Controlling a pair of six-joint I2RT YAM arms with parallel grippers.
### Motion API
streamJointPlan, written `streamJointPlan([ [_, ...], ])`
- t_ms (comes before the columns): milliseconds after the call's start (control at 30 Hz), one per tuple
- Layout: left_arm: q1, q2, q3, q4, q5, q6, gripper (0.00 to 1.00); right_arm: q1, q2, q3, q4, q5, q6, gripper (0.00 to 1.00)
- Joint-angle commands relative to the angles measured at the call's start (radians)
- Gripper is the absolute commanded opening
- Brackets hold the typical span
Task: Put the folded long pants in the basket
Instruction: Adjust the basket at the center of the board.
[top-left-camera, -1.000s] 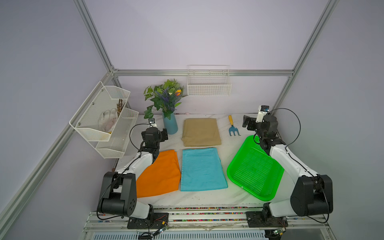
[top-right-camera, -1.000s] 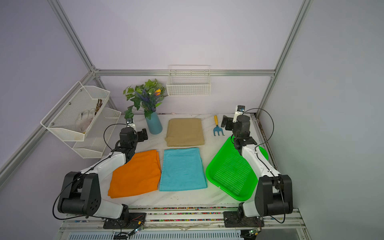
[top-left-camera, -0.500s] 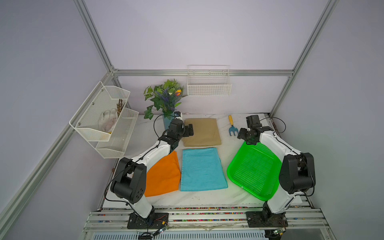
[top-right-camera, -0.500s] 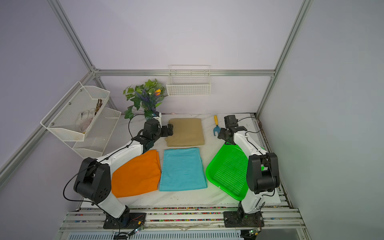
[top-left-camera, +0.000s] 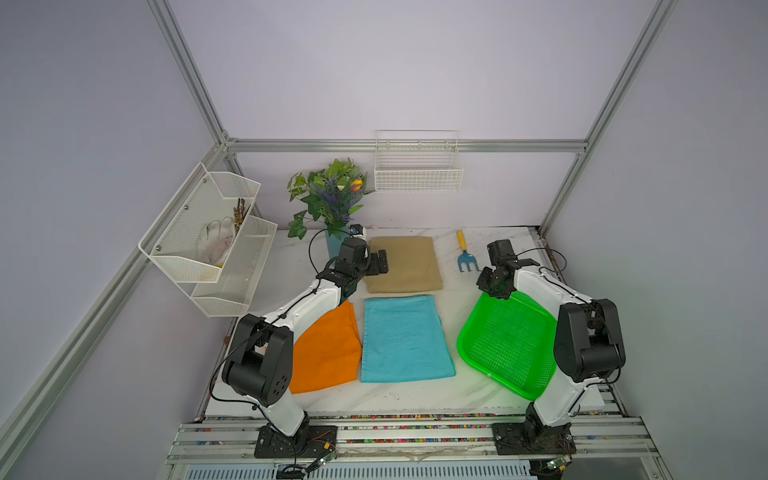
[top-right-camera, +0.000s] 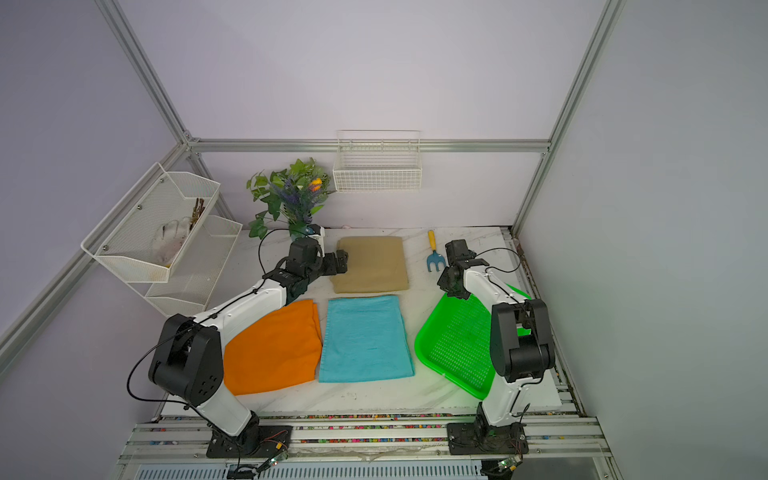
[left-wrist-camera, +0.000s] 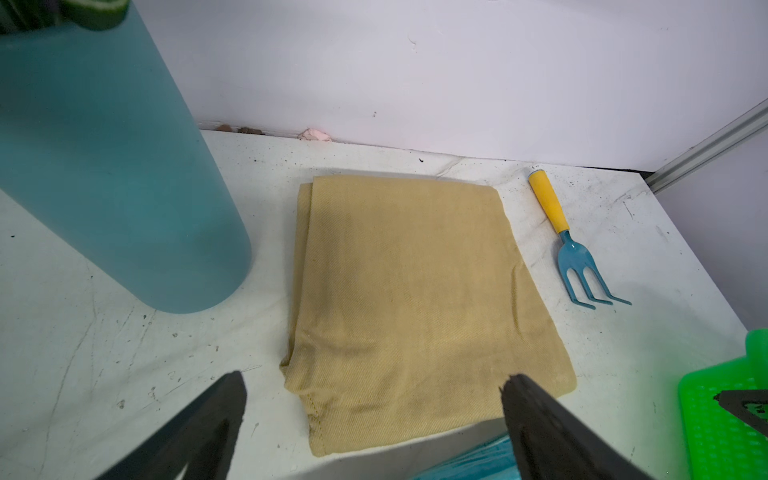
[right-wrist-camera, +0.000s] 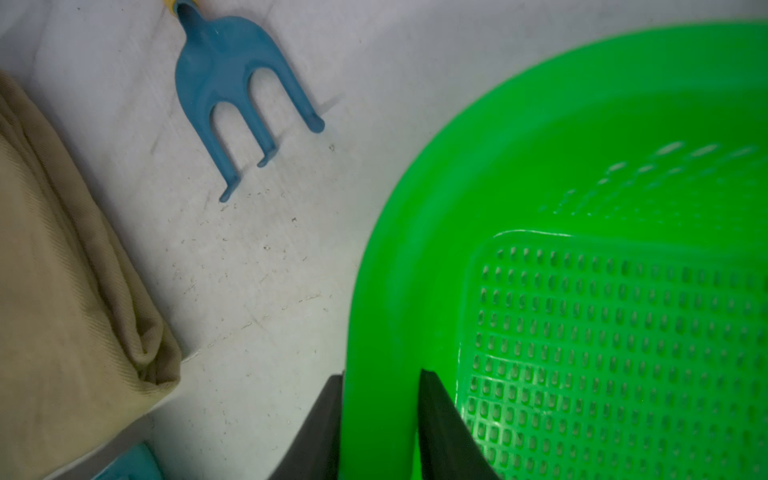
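Nearest on the bench (top-left-camera: 399, 395), the orange pants (top-left-camera: 328, 353) are laid flat at the left, partly covered by the left arm, with the long axis running near to far and the far end leaned toward the middle. Just beside them, the teal pants (top-left-camera: 405, 338) are laid flat, the long axis likewise set near to far. At the right, the basket (top-left-camera: 511, 345) is placed askew, its long axis seemingly running from near left to far right; all three pants are lying on the bench outside it. The rim at its far corner is clamped between the right fingers (right-wrist-camera: 440, 424), one inside the rim and one outside. Farther back, behind the teal pair, the tan pants (top-left-camera: 405, 264) are spread flat, close to square in outline, with edges lined up with the bench. The left fingers (left-wrist-camera: 540, 419) are held wide apart over the left edge of the tan pants, with nothing grasped; the cloth is not touched. A hand fork (top-left-camera: 466, 257) is laid between the tan pants and the right arm, handle pointed at the far wall. A teal vase (left-wrist-camera: 104, 166) is stood at the far left.
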Motion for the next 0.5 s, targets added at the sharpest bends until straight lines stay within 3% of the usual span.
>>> streamJointPlan([
  [0,0.004,-0.04,-0.02,0.02,-0.008,-0.007,1.0,0.001,0.023,0.033,0.085,-0.035,-0.072,0.26],
  [133,0.005,-0.036,-0.032,0.022,-0.012,-0.011,1.0,0.0,0.079,0.09,0.145,-0.098,-0.184,0.25],
  [333,0.008,-0.015,-0.022,0.004,0.01,-0.026,1.0,0.0,0.138,0.139,0.204,-0.17,-0.187,0.26],
  [400,0.013,0.0,-0.015,-0.005,0.034,-0.029,1.0,0.0,0.157,0.154,0.205,-0.17,-0.181,0.31],
  [467,0.02,0.021,0.0,-0.023,0.037,-0.037,1.0,0.001,0.167,0.174,0.186,-0.152,-0.185,0.43],
])
